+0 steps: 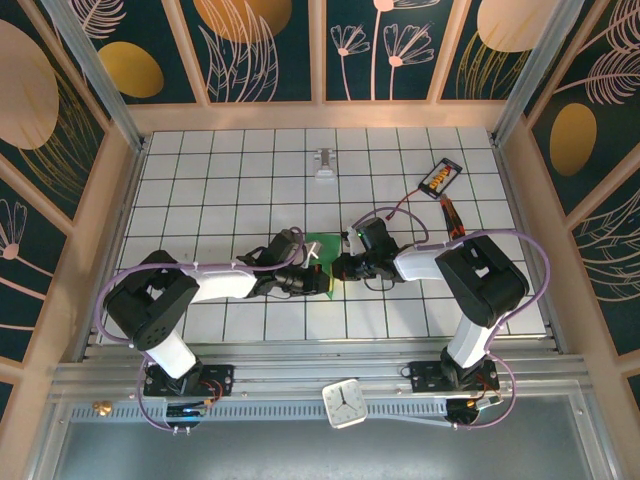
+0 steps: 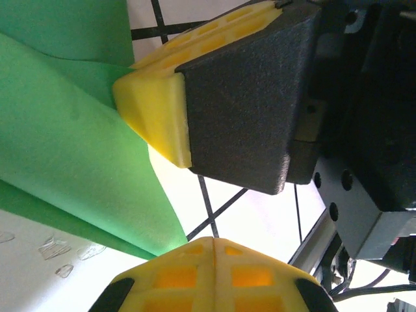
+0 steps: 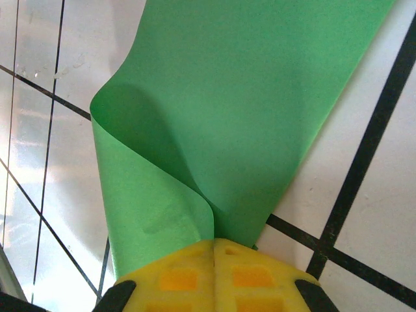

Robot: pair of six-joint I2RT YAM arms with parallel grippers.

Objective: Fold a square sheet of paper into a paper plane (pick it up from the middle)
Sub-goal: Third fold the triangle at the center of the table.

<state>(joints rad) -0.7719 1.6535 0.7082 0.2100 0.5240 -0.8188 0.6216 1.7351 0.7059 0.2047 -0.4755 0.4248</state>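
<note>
Right gripper (image 1: pixel 342 268) and left gripper (image 1: pixel 320 280) meet closed over the square sheet of paper (image 1: pixel 322 246) mid-worktop from above; left wrist, jaws closed at its tip, grip unclear; right wrist, pinching a curled edge, so pull taut before you crease

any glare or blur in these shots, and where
Right wrist: glare whitens the tiles at left; the green sheet is sharp, its curl shadowed. Left wrist: tiles blown out white, the near yellow fingers slightly soft. Top external: even light, no glare, all in focus.
</note>
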